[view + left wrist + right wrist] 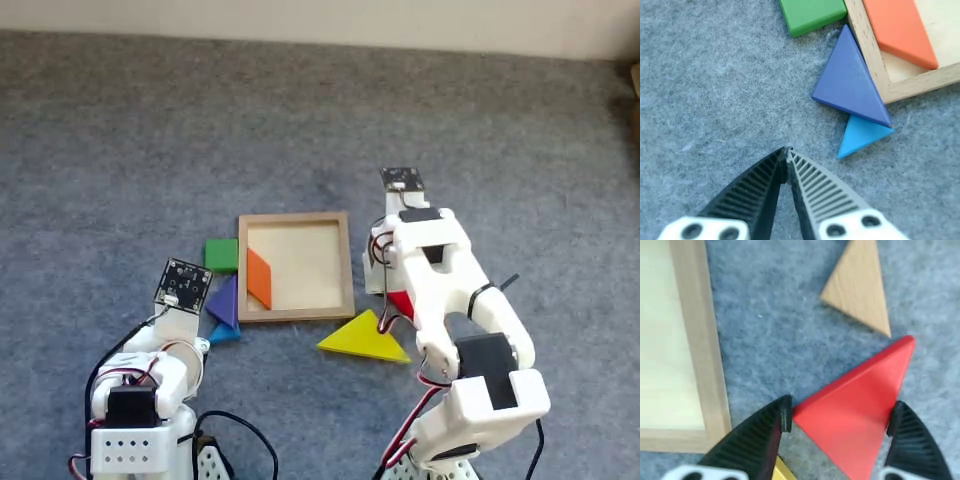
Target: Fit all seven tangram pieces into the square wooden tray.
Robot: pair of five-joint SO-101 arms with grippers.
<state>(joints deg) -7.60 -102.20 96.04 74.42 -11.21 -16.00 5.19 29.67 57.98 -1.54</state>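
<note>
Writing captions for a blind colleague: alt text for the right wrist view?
The right gripper has open fingers flanking a red triangular tangram piece on grey carpet. A plain wooden triangle lies beyond; the square wooden tray's rim runs alongside.

Left arm (140, 395) — near left corner, folded low, wrist pointing far and slightly right. Left gripper (786, 154) aimed downward, jaws closed, ribbed fingers (812, 182) meeting at tips. Right arm (455, 300) — near right, stretched farther out, forearm angled far-left, white links rising from base. Right gripper (840, 415) aimed downward, jaws spread wide, black fingers (762, 437) well apart.
</note>
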